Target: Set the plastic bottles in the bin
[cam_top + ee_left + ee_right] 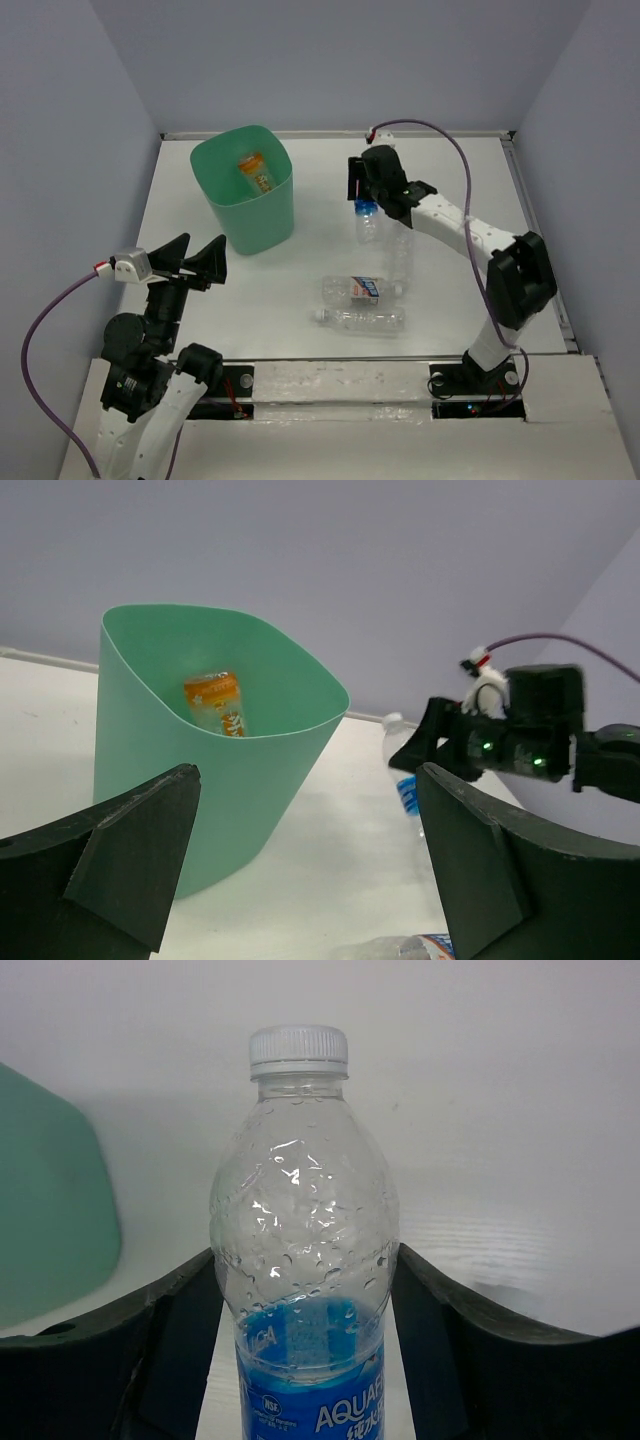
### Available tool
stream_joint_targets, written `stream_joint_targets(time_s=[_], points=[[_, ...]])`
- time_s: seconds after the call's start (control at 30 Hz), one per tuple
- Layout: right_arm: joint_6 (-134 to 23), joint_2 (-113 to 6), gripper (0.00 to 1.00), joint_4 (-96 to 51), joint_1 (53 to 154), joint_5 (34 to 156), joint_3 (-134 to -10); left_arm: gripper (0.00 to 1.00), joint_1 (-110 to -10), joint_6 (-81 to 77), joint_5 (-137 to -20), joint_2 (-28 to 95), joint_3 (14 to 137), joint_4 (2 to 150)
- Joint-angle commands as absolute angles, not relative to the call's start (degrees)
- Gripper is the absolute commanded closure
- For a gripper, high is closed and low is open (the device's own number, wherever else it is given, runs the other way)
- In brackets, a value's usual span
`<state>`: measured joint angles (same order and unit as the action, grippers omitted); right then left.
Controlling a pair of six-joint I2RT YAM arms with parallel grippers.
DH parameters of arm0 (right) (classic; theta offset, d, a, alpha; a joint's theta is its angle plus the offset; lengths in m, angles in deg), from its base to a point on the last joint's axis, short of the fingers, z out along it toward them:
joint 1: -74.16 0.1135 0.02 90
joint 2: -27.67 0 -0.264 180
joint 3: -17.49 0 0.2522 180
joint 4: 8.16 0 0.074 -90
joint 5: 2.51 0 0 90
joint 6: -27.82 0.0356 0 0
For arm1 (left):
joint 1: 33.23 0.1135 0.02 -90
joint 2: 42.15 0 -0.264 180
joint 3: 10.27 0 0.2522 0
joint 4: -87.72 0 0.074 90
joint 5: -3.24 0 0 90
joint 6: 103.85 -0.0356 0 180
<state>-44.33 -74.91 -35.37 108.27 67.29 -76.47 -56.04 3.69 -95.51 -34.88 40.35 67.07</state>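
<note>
The mint-green bin (262, 225) stands at the back left with an orange bottle (257, 172) inside it; both also show in the left wrist view, the bin (220, 780) and the orange bottle (218, 704). My right gripper (362, 195) is shut on an upright clear bottle with a blue label and white cap (300, 1190), right of the bin. Whether its base touches the table I cannot tell. A clear bottle (397, 255) is just beside it. Two more bottles lie nearer: a labelled one (358, 288) and a clear one (362, 319). My left gripper (198, 250) is open and empty, raised at the near left.
The bin's side (50, 1230) shows at the left of the right wrist view. The white table (450, 290) is walled by grey panels at back and sides. The right arm (530, 745) shows beyond the bin in the left wrist view.
</note>
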Motion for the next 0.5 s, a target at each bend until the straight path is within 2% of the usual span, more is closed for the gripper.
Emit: stream_joint_targets(time_s=[0.0, 0.2, 0.33, 0.47], points=[[-47.6, -62.8, 0.41, -28.0, 109.2, 66.7, -76.5, 0.01, -56.3, 3.8, -95.2, -34.5, 40.9, 69.3], [-49.3, -59.4, 0.41, -24.1, 113.4, 71.3, -85.0, 0.01, -56.3, 3.9, -95.2, -34.5, 41.0, 69.6], [-49.9, -63.1, 0.41, -15.3, 116.8, 74.9, -94.3, 0.01, -56.2, 3.8, -95.6, -34.9, 41.0, 69.0], [-52.1, -71.7, 0.41, -3.8, 121.0, 76.5, -102.0, 0.01, -56.1, 3.8, -96.4, -35.4, 41.1, 68.8]])
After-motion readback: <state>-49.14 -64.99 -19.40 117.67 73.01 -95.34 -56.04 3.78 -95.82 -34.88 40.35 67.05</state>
